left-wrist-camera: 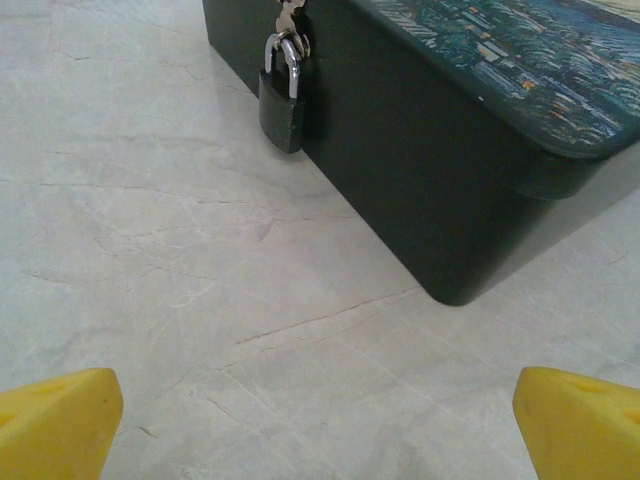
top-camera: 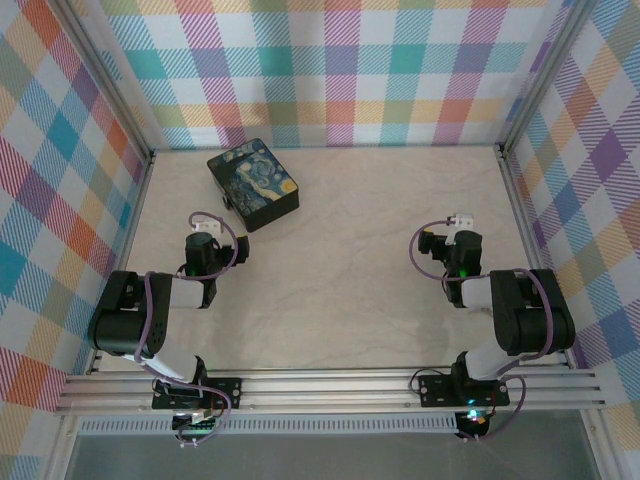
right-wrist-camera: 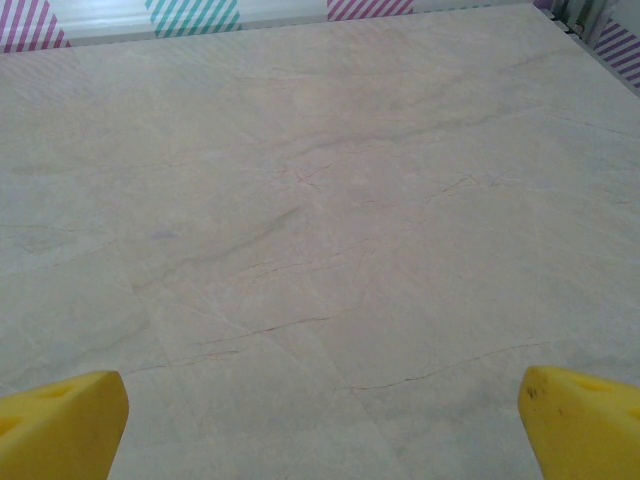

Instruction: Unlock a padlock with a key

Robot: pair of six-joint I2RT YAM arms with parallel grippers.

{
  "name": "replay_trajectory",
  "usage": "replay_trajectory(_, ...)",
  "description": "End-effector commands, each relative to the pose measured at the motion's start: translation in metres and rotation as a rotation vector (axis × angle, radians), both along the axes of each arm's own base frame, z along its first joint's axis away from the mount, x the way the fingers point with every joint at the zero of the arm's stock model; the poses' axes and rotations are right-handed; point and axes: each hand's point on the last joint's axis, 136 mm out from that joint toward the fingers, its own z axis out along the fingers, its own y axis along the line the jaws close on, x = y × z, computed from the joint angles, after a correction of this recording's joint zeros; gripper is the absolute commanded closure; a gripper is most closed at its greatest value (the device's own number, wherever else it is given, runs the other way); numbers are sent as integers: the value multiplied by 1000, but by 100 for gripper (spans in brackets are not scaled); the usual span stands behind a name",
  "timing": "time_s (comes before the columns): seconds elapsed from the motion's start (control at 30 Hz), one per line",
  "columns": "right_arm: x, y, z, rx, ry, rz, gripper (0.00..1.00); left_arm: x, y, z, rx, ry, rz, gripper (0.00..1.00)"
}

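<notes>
Left side first. The left gripper [left-wrist-camera: 318,428] stands wide open, its yellow fingertips [left-wrist-camera: 55,425] at the two lower corners of the left wrist view, holding nothing, over bare marbled table [left-wrist-camera: 150,260].

Far of it, slightly left of centre in that view, hangs the padlock [left-wrist-camera: 281,105]. It has a dark squarish body and its silvery shackle [left-wrist-camera: 291,60] is threaded through a fitting on the near wall of the Starry Night box [left-wrist-camera: 430,180]. The shackle looks seated, so we judge the lock closed.

A small bright metal piece [left-wrist-camera: 290,12] sits just above the shackle at the frame edge. We cannot tell whether it is the hasp or the key. The key cannot be located with confidence elsewhere.

To the right, the right gripper [right-wrist-camera: 320,428] is also spread open and empty, over bare table well apart from the box.

Step in hand, as we judge it: locate and pick up the key — nothing is grasped yet.

- Confirm the key's position before closing in.
- Pinch the key by its head so the blade projects clear of the pads.
- Steady the lock body with the other gripper, because it hangs freely and would likely swing away from a push.
- Align the blade with the keyway — presumably on the underside, which is hidden here — before inserting.
</notes>
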Motion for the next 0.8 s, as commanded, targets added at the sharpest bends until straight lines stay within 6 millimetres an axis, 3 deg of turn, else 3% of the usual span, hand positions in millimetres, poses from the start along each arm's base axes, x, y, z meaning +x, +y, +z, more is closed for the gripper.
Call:
replay_trajectory(0.0,4,1,14,14,-52,-8,0,7,2,11,-9,-39,0,0)
replay_trajectory(0.1,3,1,15,13,-55,-8,0,7,5,13,-6,-41,18,0)
replay_trajectory(0.4,3,4,20,-12,-58,-5,0,5,44,90,13,-13,259,0)
replay_trajectory(0.5,4,9,20,-19,-48,19,0,-5,71,98,11,63,432,0)
replay_trajectory(0.57,5,11,23,-21,-56,33,0,-6,76,97,-34,135,445,0)
replay_trajectory(0.63,5,6,41,-39,-11,-7,0,-2,72,99,-79,168,411,0)
replay_trajectory(0.77,4,4,109,-60,6,1,0,1,56,111,-160,179,349,0)
